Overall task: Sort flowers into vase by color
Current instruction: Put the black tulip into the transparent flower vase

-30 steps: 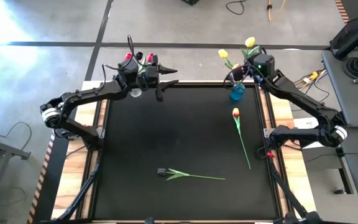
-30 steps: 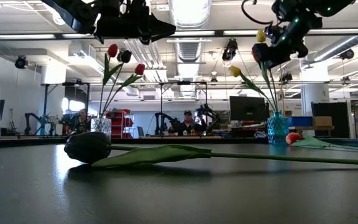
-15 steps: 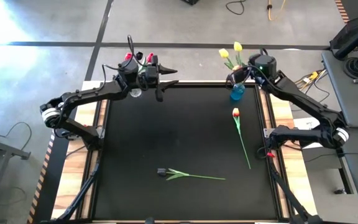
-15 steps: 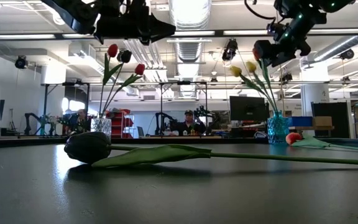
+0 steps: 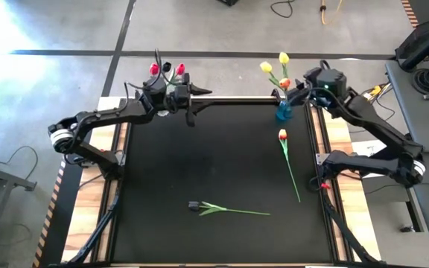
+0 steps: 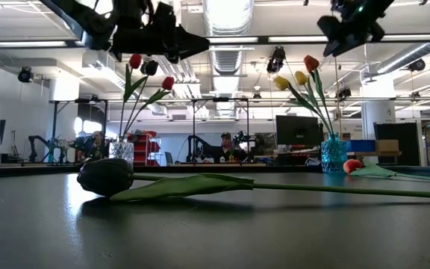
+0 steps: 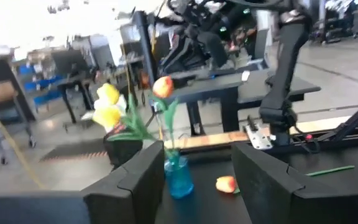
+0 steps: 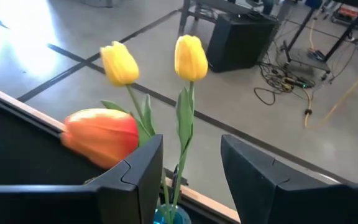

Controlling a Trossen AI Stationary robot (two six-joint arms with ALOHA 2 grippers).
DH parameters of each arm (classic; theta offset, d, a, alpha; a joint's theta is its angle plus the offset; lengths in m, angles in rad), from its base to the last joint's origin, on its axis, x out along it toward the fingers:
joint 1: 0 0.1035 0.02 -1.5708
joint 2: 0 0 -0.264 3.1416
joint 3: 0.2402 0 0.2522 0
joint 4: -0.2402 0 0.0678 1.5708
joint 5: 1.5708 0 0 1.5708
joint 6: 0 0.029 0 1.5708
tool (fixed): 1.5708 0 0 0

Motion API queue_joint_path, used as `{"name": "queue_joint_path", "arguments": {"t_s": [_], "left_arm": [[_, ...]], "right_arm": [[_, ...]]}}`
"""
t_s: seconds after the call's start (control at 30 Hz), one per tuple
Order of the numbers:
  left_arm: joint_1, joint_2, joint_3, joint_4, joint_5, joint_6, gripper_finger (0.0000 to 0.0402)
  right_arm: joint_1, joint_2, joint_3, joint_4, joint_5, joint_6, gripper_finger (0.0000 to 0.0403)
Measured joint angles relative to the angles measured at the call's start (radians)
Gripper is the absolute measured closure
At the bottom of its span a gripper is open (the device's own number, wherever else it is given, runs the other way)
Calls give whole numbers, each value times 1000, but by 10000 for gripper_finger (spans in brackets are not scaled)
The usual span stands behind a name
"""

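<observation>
A small blue glass vase (image 5: 283, 112) at the table's far right corner holds two yellow tulips (image 8: 190, 57) and one orange tulip (image 8: 100, 135). A clear glass vase (image 6: 121, 152) at the far left corner holds red tulips (image 6: 135, 60). On the black table (image 5: 222, 164) lie a near-black tulip (image 5: 194, 205) near the front edge and an orange-red tulip (image 5: 282, 135) near the right edge. The right gripper (image 8: 188, 163) hangs above the blue vase, fingers apart and empty. The left gripper (image 7: 197, 171) waits by the clear vase, fingers apart.

The right gripper (image 5: 302, 92) has let go, apparently, leaving the orange tulip (image 5: 284, 83) in the blue vase (image 5: 283, 112).
</observation>
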Motion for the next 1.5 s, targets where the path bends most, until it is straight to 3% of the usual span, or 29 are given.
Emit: {"name": "queue_joint_path", "arguments": {"t_s": [0.17, 0.37, 0.7, 0.9, 1.03, 1.17, 1.37, 1.5], "left_arm": [[-38, -6, -120, 224, 2, -11, 255], [-80, -83, -226, 239, 2, -10, 287], [-118, -299, -478, 202, 2, -45, 335], [-120, -354, -547, 206, 2, -50, 360], [-120, -350, -563, 206, 1, -50, 364], [-121, -340, -573, 220, 1, -50, 364], [-135, -319, -573, 236, 1, -41, 364], [-138, -306, -574, 238, 1, -46, 364]], "right_arm": [[54, -48, 58, -105, 17, 1, 246], [193, -68, 85, -215, 18, -4, 261], [571, -32, -5, -245, 72, 87, 334], [843, 96, -77, -163, 71, 218, 355], [984, 250, -101, -52, 81, 334, 337], [1072, 430, -89, 51, 76, 427, 294], [1122, 681, 28, 109, 7, 529, 226], [1122, 830, 145, 107, -69, 541, 206]]}}
